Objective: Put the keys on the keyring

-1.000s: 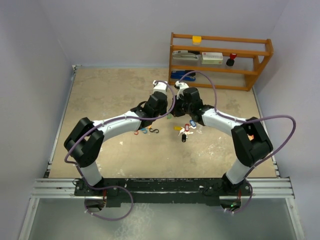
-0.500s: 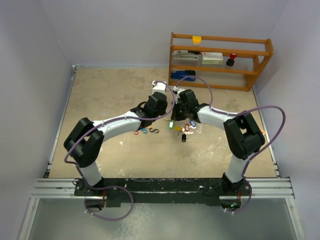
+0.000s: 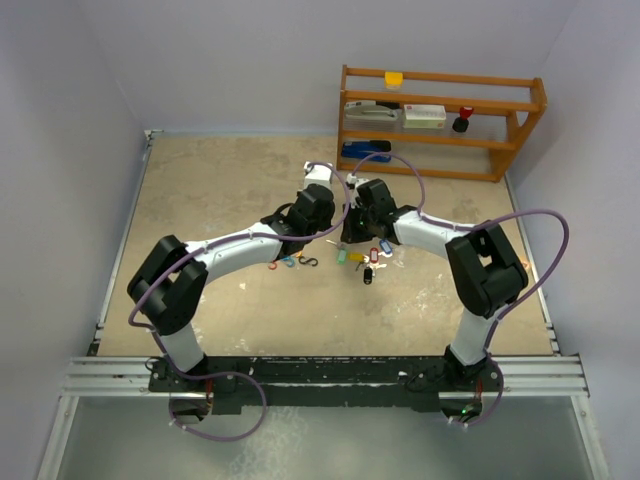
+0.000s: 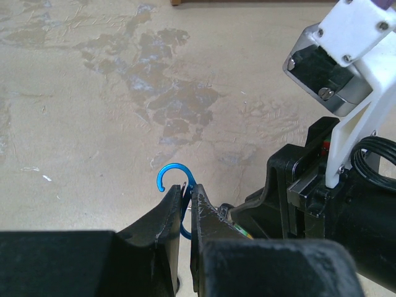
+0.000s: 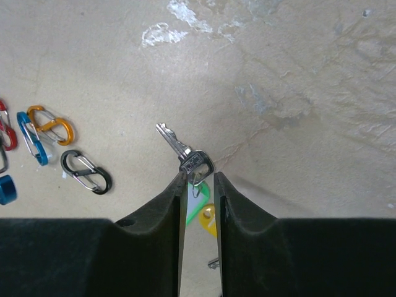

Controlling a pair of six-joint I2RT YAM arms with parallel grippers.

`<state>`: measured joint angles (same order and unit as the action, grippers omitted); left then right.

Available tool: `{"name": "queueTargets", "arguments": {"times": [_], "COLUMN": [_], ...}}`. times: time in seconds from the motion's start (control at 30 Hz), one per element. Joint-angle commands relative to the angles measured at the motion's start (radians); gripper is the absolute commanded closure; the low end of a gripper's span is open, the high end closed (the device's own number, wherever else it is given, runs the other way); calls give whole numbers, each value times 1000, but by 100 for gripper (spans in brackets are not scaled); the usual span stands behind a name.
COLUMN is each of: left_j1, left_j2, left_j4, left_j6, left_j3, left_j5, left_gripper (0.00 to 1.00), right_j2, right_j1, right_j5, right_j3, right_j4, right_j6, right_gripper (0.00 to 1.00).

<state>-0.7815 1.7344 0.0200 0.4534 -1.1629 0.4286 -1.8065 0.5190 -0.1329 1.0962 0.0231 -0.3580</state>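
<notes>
As left tool (image 4: 187, 195) clenches blue clip (image 4: 175, 165), right tool (image 5: 199, 180) gapes around key (image 5: 195, 163) near loose clips (image 5: 86, 171).

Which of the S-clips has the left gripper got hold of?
The blue clip pinched in the left gripper, hook poking out past its tips. The orange clip, black clip and second blue clip lie loose on the table.

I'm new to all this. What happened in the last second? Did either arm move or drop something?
The right arm lowered toward the table, and the right gripper parted its jaws around the green-tagged key, which dropped lower; whether it is fully released is unclear. The left gripper stayed shut on the blue clip; the other keys and loose clips lay unmoved.
</notes>
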Motion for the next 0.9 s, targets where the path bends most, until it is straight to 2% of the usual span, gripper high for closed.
{"name": "queueTargets", "arguments": {"times": [0.0, 0.87], "left_j1": [-6, -6], "left_j2": [-52, -51], "left_j4": [22, 23], "left_j6": [-2, 2], "left_j3": [8, 15], "left_j5": [22, 27], "left_gripper": [100, 100], "right_j2": [4, 3], "right_j1": [6, 10], "right_j5": [21, -17], "right_j3": [40, -5], "right_j4": [41, 15], "right_j6": [-12, -19], "right_gripper": [72, 75]}}
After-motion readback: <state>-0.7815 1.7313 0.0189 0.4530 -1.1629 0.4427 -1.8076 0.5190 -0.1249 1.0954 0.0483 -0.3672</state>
